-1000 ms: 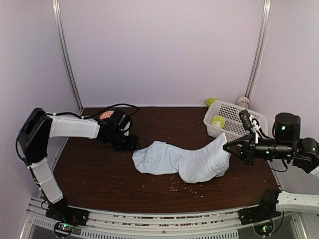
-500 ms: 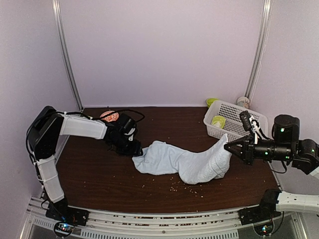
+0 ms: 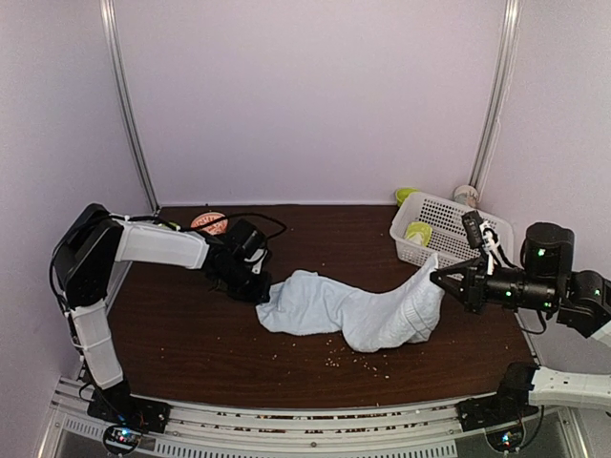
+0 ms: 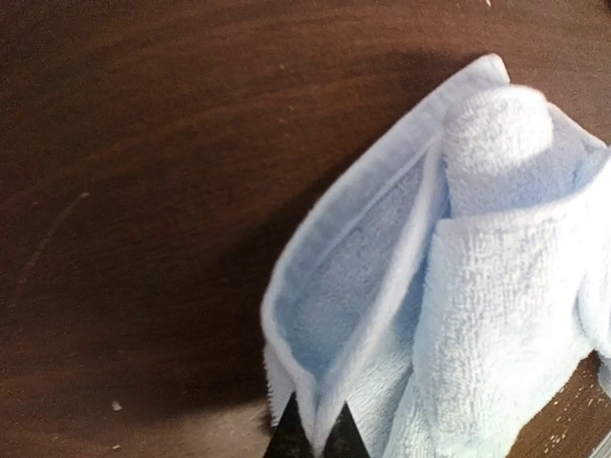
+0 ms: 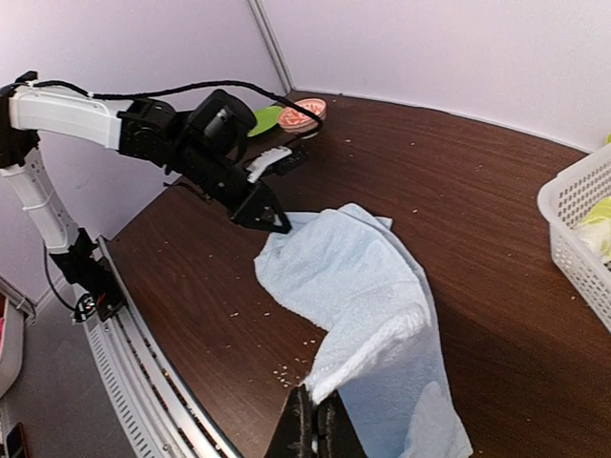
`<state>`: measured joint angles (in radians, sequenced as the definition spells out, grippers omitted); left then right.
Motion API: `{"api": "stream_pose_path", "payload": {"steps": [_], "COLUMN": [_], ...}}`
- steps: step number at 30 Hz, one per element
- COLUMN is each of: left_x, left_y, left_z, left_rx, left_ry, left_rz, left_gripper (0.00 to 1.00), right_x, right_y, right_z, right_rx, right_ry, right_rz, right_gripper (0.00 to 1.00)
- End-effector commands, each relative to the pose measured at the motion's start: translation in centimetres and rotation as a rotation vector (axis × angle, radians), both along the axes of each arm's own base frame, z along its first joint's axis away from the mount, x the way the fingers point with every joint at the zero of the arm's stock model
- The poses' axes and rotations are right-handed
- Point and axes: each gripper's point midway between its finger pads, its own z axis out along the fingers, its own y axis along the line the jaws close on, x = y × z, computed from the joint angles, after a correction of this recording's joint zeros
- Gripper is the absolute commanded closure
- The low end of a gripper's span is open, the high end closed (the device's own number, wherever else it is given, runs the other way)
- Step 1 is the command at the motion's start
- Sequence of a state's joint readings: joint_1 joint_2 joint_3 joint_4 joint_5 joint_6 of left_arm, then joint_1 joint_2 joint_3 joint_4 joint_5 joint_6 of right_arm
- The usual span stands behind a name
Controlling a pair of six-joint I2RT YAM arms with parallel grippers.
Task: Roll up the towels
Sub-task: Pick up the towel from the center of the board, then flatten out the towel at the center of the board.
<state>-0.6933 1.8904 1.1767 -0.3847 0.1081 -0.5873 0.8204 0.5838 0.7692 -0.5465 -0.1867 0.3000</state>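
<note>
- Top external view: the pale blue towel (image 3: 348, 310) lies crumpled across the middle of the counter (image 3: 191, 334). Its right end is lifted off the surface, and its left end sits low beside the left hand (image 3: 260, 292).
- The left hand has its fingers together, clamped on the towel's left hem. The left wrist view shows the tips meeting on only a thin strip of folded edge.
- The right hand (image 3: 435, 279) is likewise clamped shut on the raised right corner, and the cloth drapes down from it.
- The lime-green towel (image 3: 418, 232) sits in the white basket (image 3: 449, 221) at the far right, untouched.
- Risk: the left grip catches so little hem that a pull to spread the towel could slip it free.
- Risk: the cloth is doubled over on itself, so rolling it without flattening it first would likely give a lumpy, lopsided roll.
- Risk: crumbs (image 3: 353, 359) lie just in front of the towel, and dragging it towards the near edge could gather them in.
- Risk: the lifted end hangs near the basket, and a swing that way could nudge it.
- Against a second ago: the left hand was then open and stood apart from the towel. It has since reached in and closed on the hem.
- The right hand's hold is unchanged.
</note>
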Motion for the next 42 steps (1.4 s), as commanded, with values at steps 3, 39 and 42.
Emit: {"api": "stream_pose_path", "payload": {"steps": [3, 39, 42], "left_x": [7.9, -2.2, -0.3], "left_y": [5.8, 15.8, 13.6], "left_z": [21.1, 9.9, 8.7], "left_rx": [-0.098, 0.024, 0.017], "left_ry": [-0.421, -0.269, -0.191], "left_rz": [0.163, 0.44, 0.412], "left_gripper": [1.0, 0.22, 0.4], "right_x": [5.0, 7.6, 8.0], "right_y": [-3.4, -1.0, 0.2], "right_z": [9.8, -10.9, -11.7], "right_rx": [-0.04, -0.032, -0.039], "right_ry": [-0.252, 0.214, 0.258], "right_rz": [-0.275, -0.417, -0.396], "right_gripper": [1.0, 0.54, 0.57]}}
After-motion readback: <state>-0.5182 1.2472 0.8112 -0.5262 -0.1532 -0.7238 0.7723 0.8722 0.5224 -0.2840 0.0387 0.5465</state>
